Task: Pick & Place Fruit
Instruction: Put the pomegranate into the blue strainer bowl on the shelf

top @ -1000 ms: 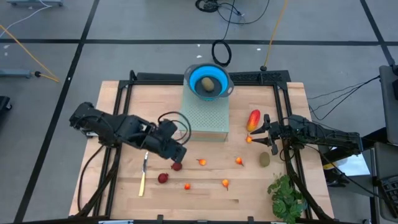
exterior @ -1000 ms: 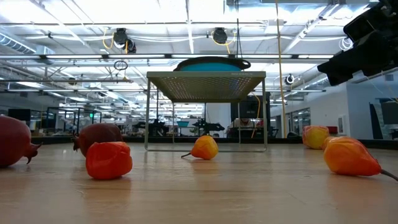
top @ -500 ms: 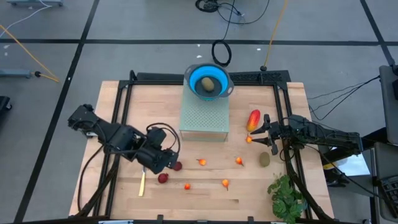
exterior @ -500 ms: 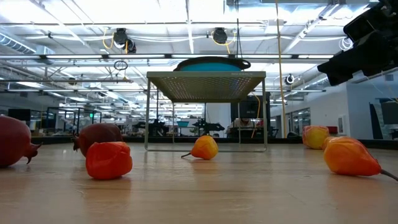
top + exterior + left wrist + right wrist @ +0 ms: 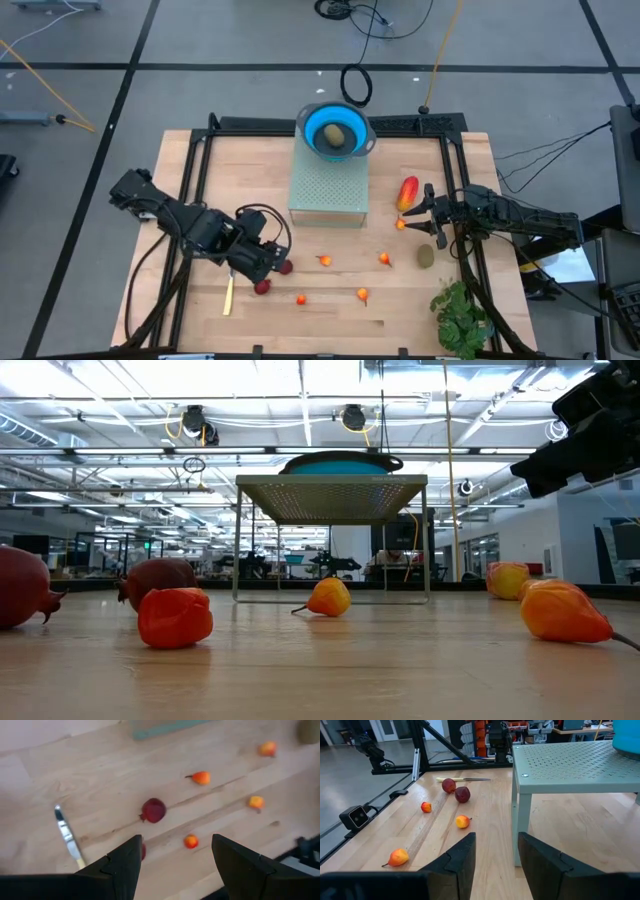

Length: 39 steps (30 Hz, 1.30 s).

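Now the left arm has swung down and toward the near side of the table over the last second, so the left gripper (image 5: pixel 268 264) sits still high above two dark red fruits; a second ago it was a little farther back. Its jaws stand apart with nothing between them, and from its wrist camera one dark red fruit (image 5: pixel 154 810) lies ahead of the fingertips while the other dark red fruit (image 5: pixel 143 851) peeks out beside one finger. To my eye that puts it in place for a pick, though no fruit is gripped yet. The right gripper (image 5: pixel 420 211) has not budged, waiting by the long red-and-yellow fruit (image 5: pixel 407 192) with its jaws partly apart and empty. That long piece lies with its long axis running roughly from the near edge toward the far edge, tilted slightly; which end is the stem I can't make out from here. An olive oval fruit (image 5: pixel 426 257) sits near the plant (image 5: pixel 460 315), another rests in the blue bowl (image 5: pixel 312 118) on the green stand (image 5: pixel 328 190), and small orange fruits (image 5: pixel 324 261) are scattered across the middle. The knife (image 5: pixel 230 287) lies lengthwise just beside the left gripper.
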Available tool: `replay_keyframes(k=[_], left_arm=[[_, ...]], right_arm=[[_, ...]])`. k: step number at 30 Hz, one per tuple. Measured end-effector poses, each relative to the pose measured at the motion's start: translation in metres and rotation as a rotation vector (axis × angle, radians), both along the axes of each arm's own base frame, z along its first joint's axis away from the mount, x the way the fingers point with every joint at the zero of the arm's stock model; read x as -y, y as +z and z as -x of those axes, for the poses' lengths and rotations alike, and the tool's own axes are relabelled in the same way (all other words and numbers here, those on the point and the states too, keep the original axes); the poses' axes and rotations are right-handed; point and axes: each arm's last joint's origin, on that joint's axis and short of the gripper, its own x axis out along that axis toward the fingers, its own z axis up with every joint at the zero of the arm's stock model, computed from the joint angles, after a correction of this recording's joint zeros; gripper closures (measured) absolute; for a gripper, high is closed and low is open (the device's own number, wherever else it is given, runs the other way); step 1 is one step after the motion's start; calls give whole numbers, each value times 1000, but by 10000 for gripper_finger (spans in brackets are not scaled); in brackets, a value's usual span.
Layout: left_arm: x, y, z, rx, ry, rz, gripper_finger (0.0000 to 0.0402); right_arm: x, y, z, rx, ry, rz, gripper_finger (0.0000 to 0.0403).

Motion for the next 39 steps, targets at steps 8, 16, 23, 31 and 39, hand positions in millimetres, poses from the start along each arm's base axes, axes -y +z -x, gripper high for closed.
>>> replay_keyframes(k=[8, 16, 23, 31, 39], left_arm=[[6, -37, -12, 26, -2, 17, 160], [3, -70, -18, 23, -10, 40, 160], [-3, -93, -22, 22, -49, 34, 160], [-10, -114, -22, -5, -55, 49, 160], [-12, -118, -21, -19, -186, -43, 160]], right_arm=[[0, 0, 0, 0, -1, 0, 264], [0, 0, 0, 1, 0, 0, 264], [0, 0, 0, 0, 0, 0, 264], [0, 0, 0, 0, -1, 0, 264], [0, 0, 0, 0, -1, 0, 264]])
